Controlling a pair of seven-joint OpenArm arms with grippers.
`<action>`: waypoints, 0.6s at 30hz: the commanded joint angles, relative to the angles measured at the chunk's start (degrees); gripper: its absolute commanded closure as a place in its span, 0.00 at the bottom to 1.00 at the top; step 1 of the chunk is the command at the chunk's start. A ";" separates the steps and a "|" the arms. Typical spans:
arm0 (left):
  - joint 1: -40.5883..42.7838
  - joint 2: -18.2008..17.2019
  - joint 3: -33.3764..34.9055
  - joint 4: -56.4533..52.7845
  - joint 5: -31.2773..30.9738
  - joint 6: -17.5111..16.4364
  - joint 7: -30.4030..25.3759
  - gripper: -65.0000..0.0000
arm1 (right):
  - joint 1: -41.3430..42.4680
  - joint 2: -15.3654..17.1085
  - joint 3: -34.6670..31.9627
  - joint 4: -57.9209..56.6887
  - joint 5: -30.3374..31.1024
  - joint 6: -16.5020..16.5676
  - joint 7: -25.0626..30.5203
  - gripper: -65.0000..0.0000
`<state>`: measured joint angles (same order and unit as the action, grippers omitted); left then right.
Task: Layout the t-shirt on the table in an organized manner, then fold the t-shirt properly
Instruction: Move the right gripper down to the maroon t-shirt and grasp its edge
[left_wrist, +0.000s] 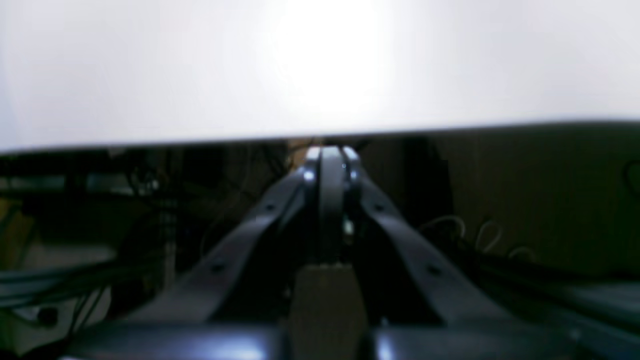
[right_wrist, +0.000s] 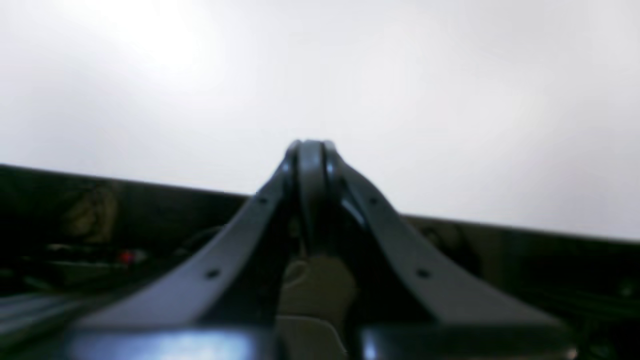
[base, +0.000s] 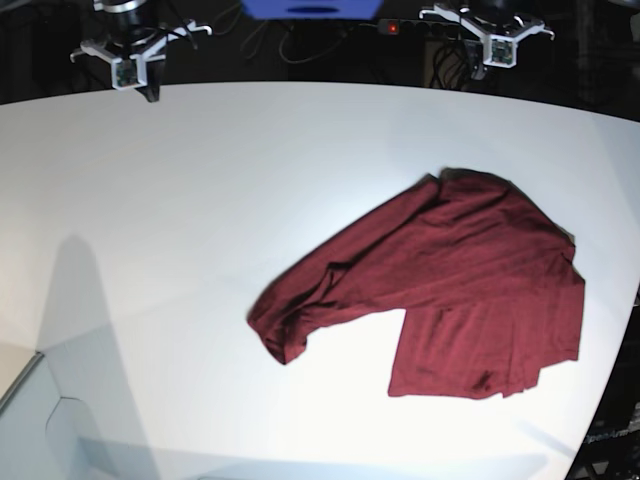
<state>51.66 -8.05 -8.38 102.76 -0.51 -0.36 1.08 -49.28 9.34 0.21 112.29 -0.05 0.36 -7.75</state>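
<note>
The maroon t-shirt lies crumpled; left gripper and right gripper, both closed and empty, should open, then pull opposite corners apart

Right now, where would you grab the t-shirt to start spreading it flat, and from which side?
Probably the bunched point of the t-shirt, at its end nearer the table middle. The fabric gathers into raised folds there, easier to pinch than the flat panel. Come from the open tabletop side with the right gripper, which is shut and needs opening first.
</note>
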 joint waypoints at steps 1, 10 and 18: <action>0.69 -0.17 -0.19 1.64 0.03 0.23 -1.39 0.99 | 0.62 0.90 -1.39 2.04 0.01 0.03 -0.03 1.00; -1.51 -0.17 -0.19 8.14 0.03 0.23 -1.04 0.99 | 8.09 1.16 -11.33 3.45 0.01 0.03 -9.26 0.99; -3.35 -0.34 -0.19 8.58 0.03 0.23 -1.04 0.77 | 14.60 1.25 -14.58 3.80 0.01 6.45 -15.24 0.77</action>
<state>47.57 -8.10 -8.43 110.28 -0.49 -0.38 1.50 -34.59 10.44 -14.55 114.87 -0.19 6.42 -23.92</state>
